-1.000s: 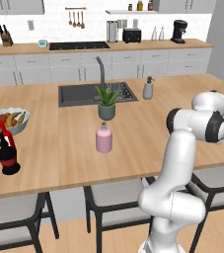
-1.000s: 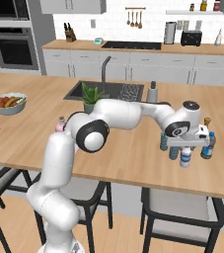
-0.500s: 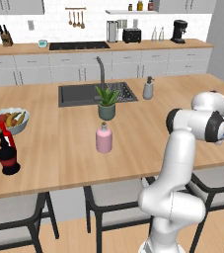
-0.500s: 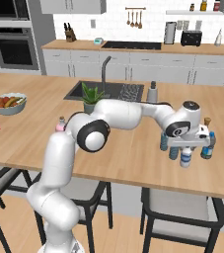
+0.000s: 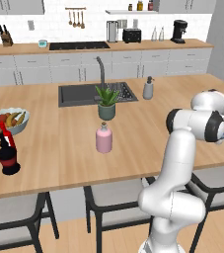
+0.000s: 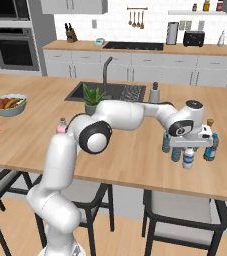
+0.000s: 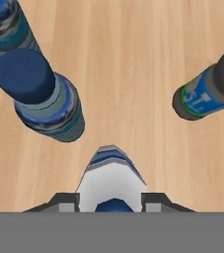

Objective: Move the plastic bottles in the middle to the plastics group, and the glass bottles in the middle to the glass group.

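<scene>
The gripper point(image 6: 189, 151) hangs over the right end of the island worktop point(image 6: 130, 165), near its front edge, and its fingers point(image 7: 67, 201) pinch the clear-white bottle point(image 6: 188, 159) between them. In the hand view the bottle's white body, blue band and blue cap sit right between the dark tips. Around it stands the plastics group point(image 6: 210, 148): blue-capped water bottles just beside the gripper on both sides, one close at the left point(image 7: 43, 96), another tilted in view at the right point(image 7: 207, 89).

Over to the middle of the worktop: the pale-pink glass bottle point(image 5: 103, 138) stands upright just in front of a potted plant point(image 5: 106, 102), near the sink point(image 5: 84, 94). At the far left end, close to the front edge, stands the black-and-red bottle point(image 5: 7, 152), right beside a fruit bowl point(image 5: 6, 120).
</scene>
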